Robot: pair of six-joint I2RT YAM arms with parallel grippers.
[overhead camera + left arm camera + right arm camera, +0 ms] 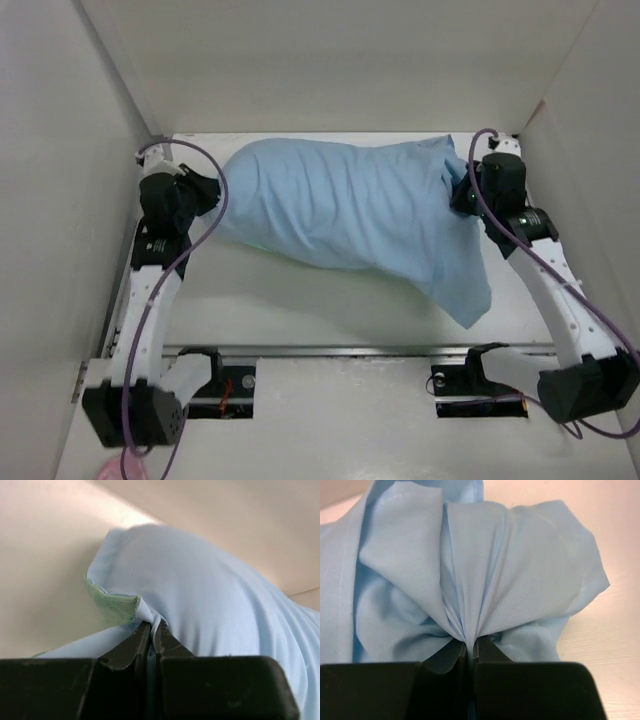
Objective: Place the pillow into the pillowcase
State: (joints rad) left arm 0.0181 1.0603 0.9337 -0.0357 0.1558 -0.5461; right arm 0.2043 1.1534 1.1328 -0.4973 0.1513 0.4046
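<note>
While the left jaws and right jaws each pinch an end of the bulging pillowcase (340, 205), move both evenly so neither gathered fold slips free.

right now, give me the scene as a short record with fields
pillowcase: pale blue, bulging, held up above the table
pillow: not visible; the bulge suggests it is inside
left gripper: shut on the case's left end
right gripper: shut on bunched fabric at the right end
green lining: shows at a fold by the left gripper
loose flap: hangs in the air, near right
</note>
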